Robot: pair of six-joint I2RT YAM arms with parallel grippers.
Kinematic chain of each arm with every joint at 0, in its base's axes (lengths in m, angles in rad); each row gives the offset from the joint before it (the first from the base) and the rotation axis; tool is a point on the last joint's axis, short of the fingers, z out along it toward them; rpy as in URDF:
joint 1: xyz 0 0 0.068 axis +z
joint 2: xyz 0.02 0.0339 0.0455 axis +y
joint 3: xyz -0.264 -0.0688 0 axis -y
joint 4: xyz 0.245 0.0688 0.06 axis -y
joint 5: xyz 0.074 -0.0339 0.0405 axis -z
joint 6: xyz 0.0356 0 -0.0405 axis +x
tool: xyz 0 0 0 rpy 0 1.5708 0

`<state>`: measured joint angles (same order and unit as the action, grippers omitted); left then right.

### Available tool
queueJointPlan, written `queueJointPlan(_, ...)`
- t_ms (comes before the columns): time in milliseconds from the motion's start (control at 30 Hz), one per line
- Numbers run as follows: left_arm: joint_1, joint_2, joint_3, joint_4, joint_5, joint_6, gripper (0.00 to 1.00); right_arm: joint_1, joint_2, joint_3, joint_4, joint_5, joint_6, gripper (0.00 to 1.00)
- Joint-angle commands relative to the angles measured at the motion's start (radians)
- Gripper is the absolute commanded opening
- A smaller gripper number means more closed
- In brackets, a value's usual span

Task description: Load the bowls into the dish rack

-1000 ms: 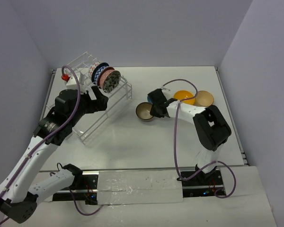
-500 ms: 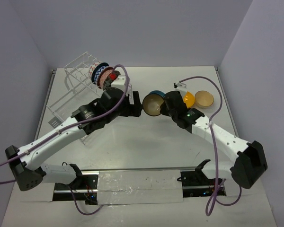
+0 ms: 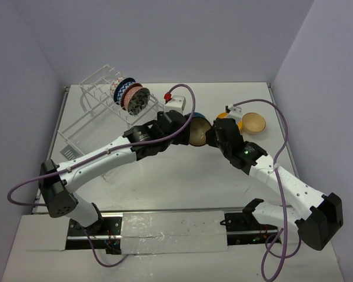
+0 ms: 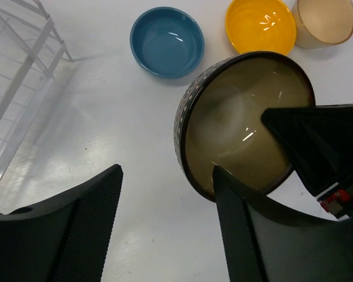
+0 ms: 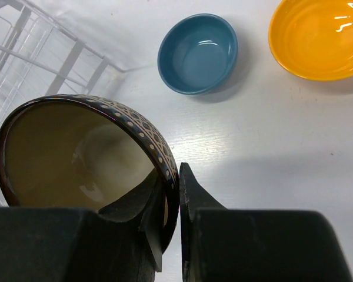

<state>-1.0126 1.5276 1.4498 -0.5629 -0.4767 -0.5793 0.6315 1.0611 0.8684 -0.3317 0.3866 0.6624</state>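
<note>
Top external view shows us the white bench (image 3: 182, 188), with the white wire dish rack (image 3: 89, 115) at its upper left. The left arm (image 3: 106, 157) reaches from the lower left corner toward the middle of the frame. The right arm (image 3: 282, 182) reaches from the lower right to meet it there.

Three patterned bowls stand on edge, side by side, in the rack's top tier: a salmon one (image 3: 115, 88), a blue zigzag one (image 3: 125, 92) and a grey one (image 3: 137, 100).

Between the two arm tips we see the dark brown bowl (image 3: 197, 132), tilted with its gold inside facing up toward the camera. Just behind it a sliver of the teal bowl (image 3: 194, 116) shows. To the right lie the orange-yellow bowl (image 3: 232, 120), partly hidden by the right arm, and the tan bowl (image 3: 253, 123).

From the right wrist we see the right pincer (image 5: 172, 205) clenched on the dark brown bowl's rim, one finger inside and one outside.

From the left wrist, the left pincer (image 4: 165, 223) is closing, its jaws still apart. Its right-hand finger overlaps the bowl's lower rim, and we cannot tell whether they touch.
</note>
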Motion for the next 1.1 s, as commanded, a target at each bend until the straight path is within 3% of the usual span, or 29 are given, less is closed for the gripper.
queueJointPlan(0,-0.009,0.034,0.067,0.021,-0.048,0.016,0.67,0.005,-0.049,0.009,0.072,0.04,0.008,0.0)
queueJointPlan(300,-0.014,0.082,0.101,0.024,-0.086,0.013,0.49,0.005,-0.056,-0.002,0.077,0.052,0.008,0.0)
queueJointPlan(1067,-0.024,0.174,0.185,-0.011,-0.12,-0.004,0.3,0.007,-0.062,-0.011,0.076,0.075,0.023,0.0)
